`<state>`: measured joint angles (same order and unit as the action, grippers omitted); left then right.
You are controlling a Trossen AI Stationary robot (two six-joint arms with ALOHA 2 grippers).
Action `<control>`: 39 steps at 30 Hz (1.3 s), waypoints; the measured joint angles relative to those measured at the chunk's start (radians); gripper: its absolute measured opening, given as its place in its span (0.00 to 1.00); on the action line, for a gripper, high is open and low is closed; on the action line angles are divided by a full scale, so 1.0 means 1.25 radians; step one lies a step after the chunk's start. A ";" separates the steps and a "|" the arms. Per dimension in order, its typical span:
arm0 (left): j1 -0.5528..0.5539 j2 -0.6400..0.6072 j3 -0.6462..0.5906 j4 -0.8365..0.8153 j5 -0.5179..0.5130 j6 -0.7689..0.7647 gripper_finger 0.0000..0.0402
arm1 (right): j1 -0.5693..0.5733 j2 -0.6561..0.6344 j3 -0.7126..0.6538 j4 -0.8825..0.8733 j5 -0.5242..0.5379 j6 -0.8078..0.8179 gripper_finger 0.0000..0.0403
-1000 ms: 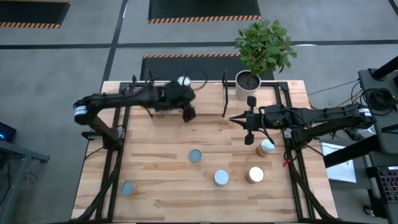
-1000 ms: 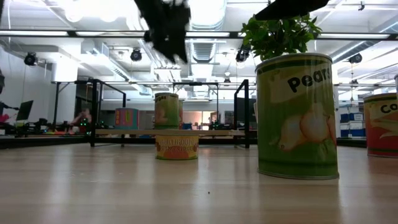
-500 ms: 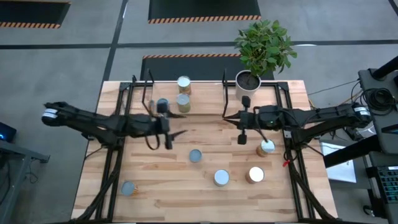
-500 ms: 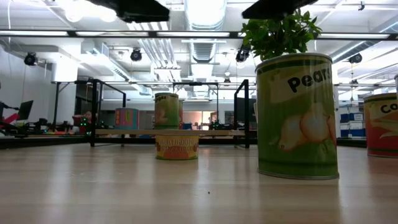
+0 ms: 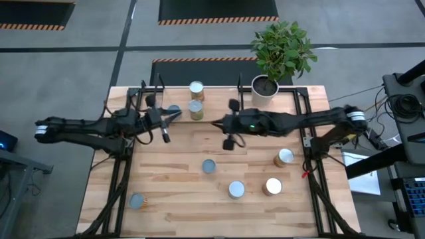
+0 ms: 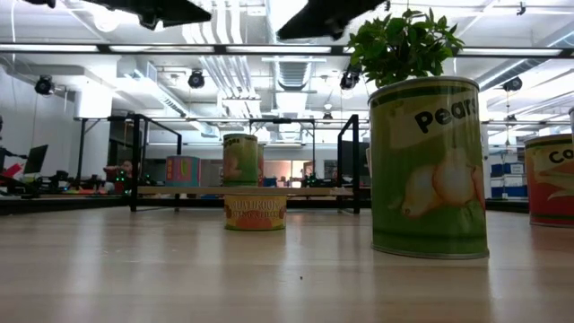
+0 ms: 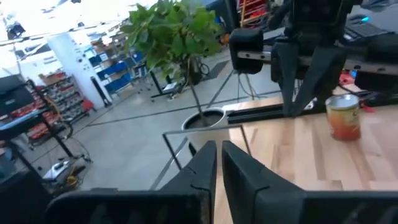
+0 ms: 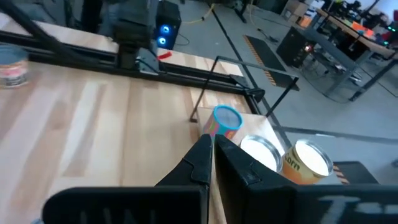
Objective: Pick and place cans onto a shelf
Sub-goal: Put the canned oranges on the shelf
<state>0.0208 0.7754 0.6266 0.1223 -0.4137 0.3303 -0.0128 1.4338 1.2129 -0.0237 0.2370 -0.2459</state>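
High view shows your left gripper (image 5: 167, 123) just left of the shelf (image 5: 199, 85), fingers pressed together, holding nothing. On that shelf sit three cans (image 5: 196, 87); five more lie on the table (image 5: 166, 206) well below it. Your right gripper (image 5: 220, 124), also closed and empty, reaches in just right of the shelf's front. Both arms stretch level toward the middle, tips near each other. If either swings on, you could clip the other arm or knock the green-labelled can (image 5: 195, 106) off.
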 joint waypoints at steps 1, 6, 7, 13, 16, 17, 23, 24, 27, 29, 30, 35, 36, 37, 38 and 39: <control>0.003 -0.008 -0.009 0.001 0.000 -0.001 0.02 | -0.009 0.023 0.019 -0.002 0.000 0.000 0.02; 0.007 -0.040 -0.029 0.001 -0.084 0.000 0.04 | -0.053 0.132 0.097 -0.001 0.000 -0.004 0.02; 0.007 -0.046 -0.032 0.001 -0.098 -0.004 0.04 | -0.060 0.154 0.107 0.002 0.000 -0.006 0.02; 0.007 -0.068 -0.048 0.000 -0.100 0.000 0.00 | -0.097 0.264 0.144 0.002 -0.001 -0.009 0.02; 0.007 -0.074 -0.050 0.002 -0.100 0.003 0.00 | -0.108 0.307 0.156 0.003 -0.001 -0.011 0.02; 0.007 -0.076 -0.050 0.001 -0.100 0.004 0.00 | -0.111 0.321 0.161 -0.002 -0.001 -0.013 0.02; 0.007 -0.079 -0.050 0.003 -0.100 0.004 0.00 | -0.127 0.374 0.186 0.014 -0.001 -0.023 0.02; 0.007 -0.078 -0.050 0.003 -0.100 0.004 0.00 | -0.131 0.379 0.188 0.012 -0.001 -0.024 0.02; 0.007 -0.077 -0.050 0.003 -0.100 0.004 0.00 | -0.141 0.391 0.193 0.022 0.000 -0.028 0.02; 0.007 -0.077 -0.050 0.004 -0.100 0.004 0.00 | -0.147 0.393 0.193 0.029 0.000 -0.033 0.02; 0.007 -0.077 -0.050 0.003 -0.100 0.004 0.00 | -0.150 0.393 0.193 0.028 0.000 -0.034 0.02; 0.007 -0.076 -0.050 0.004 -0.100 0.004 0.00 | -0.167 0.381 0.193 0.014 0.049 -0.055 0.02; 0.007 -0.076 -0.050 0.004 -0.100 0.004 0.00 | -0.168 0.377 0.193 0.015 0.079 -0.069 0.02; 0.007 -0.077 -0.050 0.003 -0.100 0.004 0.00 | -0.171 0.370 0.193 0.017 0.106 -0.075 0.02; 0.007 -0.077 -0.050 0.003 -0.100 0.004 0.00 | -0.173 0.365 0.193 0.017 0.126 -0.085 0.02; 0.007 -0.077 -0.050 0.003 -0.100 0.004 0.00 | -0.175 0.360 0.193 0.018 0.136 -0.090 0.02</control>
<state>0.0299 0.6796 0.5640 0.1265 -0.5388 0.3351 -0.2319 1.8840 1.4540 -0.0013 0.4070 -0.3582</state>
